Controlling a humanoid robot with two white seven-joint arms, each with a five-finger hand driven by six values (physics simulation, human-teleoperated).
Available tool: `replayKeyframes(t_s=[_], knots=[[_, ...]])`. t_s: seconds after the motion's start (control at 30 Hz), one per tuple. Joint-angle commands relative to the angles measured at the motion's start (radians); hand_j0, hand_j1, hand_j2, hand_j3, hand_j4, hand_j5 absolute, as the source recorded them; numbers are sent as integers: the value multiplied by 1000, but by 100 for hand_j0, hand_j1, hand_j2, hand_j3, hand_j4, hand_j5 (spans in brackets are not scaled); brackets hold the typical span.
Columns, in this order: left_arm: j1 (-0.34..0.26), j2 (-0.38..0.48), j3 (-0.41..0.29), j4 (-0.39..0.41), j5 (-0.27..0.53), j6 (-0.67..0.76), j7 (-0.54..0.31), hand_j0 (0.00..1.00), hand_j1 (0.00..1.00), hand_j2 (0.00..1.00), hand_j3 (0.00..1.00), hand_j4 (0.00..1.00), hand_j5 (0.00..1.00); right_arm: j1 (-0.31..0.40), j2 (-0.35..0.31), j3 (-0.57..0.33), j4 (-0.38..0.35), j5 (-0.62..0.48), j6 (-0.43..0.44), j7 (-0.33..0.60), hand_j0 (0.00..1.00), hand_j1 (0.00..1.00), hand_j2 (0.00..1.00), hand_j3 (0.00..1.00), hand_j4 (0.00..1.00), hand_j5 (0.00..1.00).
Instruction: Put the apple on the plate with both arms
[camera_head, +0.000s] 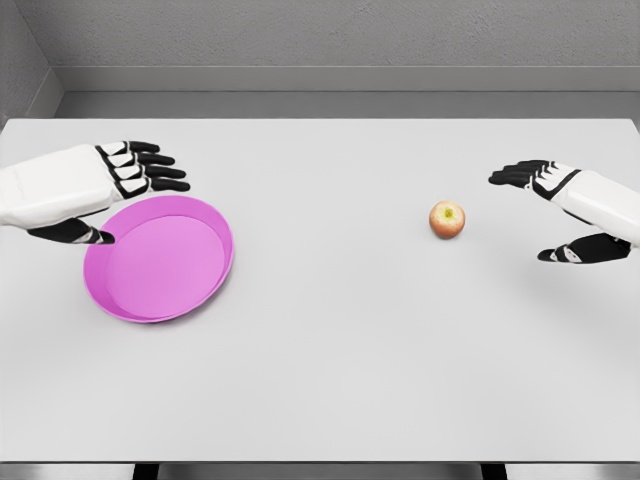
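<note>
Head view: pink plate (160, 258), round, shallow, smooth rim, holds nothing, flat on the white table (330, 370). My left hand (95, 185) hovers over its upper-left edge, fingers spread, thumb near the rim, gripping nothing. Apple (447, 219), small, round, red-yellow, sits on the table well right of the plate. My right hand (570, 205) is near it, fingers open, empty.

Forearms: smooth white shells, rounded, no cables or markings visible.
Left hand (120, 185): white back plate, black fingers with white segment covers, black thumb.
Right hand (560, 210): white back, black fingers and thumb, small white knuckle patches.
</note>
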Motion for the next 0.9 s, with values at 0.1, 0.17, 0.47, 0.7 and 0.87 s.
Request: replayKeyframes(t_s=[0.1,0.17,0.47,0.7,0.87], knots=[[0,-4,1,0,7,1,-9,100,100,100,100,100,100,-8,-1,-2,-2,-7,3,0,100,100,100,100,100,100],[0,-4,-1,0,7,1,-9,100,100,100,100,100,100,-11,-1,-2,-1,-11,3,0,100,100,100,100,100,100],[-3,-20,-5,0,7,1,-36,100,100,100,100,100,100,-14,-41,96,41,-155,3,0,100,100,100,100,100,100],[-5,-32,-5,0,5,1,-50,100,100,100,100,100,100,-146,-41,266,145,-157,3,0,100,100,100,100,100,100],[-5,-49,-5,0,5,1,-75,100,100,100,100,100,100,-199,-41,357,146,-154,3,0,100,100,100,100,100,100]])
